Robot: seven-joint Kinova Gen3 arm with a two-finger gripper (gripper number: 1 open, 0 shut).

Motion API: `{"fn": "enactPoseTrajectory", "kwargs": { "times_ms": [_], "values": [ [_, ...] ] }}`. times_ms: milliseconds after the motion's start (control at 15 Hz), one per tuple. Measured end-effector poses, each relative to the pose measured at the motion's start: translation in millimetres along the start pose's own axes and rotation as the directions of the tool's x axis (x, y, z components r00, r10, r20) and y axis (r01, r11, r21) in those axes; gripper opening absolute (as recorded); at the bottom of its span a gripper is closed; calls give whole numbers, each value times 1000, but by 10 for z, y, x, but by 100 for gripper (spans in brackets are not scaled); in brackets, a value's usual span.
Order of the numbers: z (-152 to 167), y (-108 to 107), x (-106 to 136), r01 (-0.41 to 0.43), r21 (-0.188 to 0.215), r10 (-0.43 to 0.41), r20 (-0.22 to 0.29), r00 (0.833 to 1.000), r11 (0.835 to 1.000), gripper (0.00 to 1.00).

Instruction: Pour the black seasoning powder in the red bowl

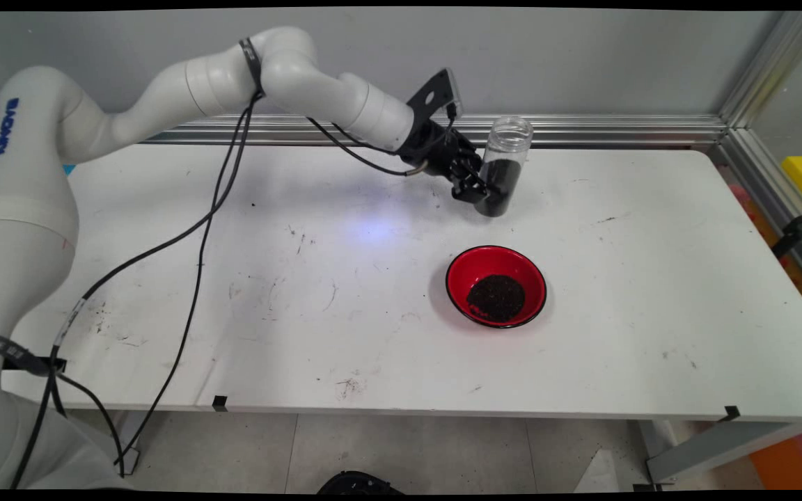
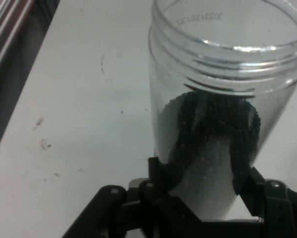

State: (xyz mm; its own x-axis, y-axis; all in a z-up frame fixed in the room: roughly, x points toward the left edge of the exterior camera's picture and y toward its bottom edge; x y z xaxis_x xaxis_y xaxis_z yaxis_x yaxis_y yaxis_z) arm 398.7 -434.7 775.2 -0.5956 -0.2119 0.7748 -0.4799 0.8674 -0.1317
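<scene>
gripper clamped on clear jar, upright at table's far side | red bowl with dark grains nearer | white scuffed table, grey wall behind

A lidless clear jar, part-filled with dark granules, is pinched between the fingers. Nearer me than the fingers, well apart, a red bowl of similar granules sits on the white table.
</scene>
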Motion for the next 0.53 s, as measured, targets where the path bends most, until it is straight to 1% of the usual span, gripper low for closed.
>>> {"fn": "enactPoseTrajectory", "kwargs": {
  "times_ms": [200,533],
  "values": [
    [-139,9,113,-28,9,28,-1,1000,1000,0],
    [-347,42,283,-98,24,98,-14,995,995,0]
  ]
}}
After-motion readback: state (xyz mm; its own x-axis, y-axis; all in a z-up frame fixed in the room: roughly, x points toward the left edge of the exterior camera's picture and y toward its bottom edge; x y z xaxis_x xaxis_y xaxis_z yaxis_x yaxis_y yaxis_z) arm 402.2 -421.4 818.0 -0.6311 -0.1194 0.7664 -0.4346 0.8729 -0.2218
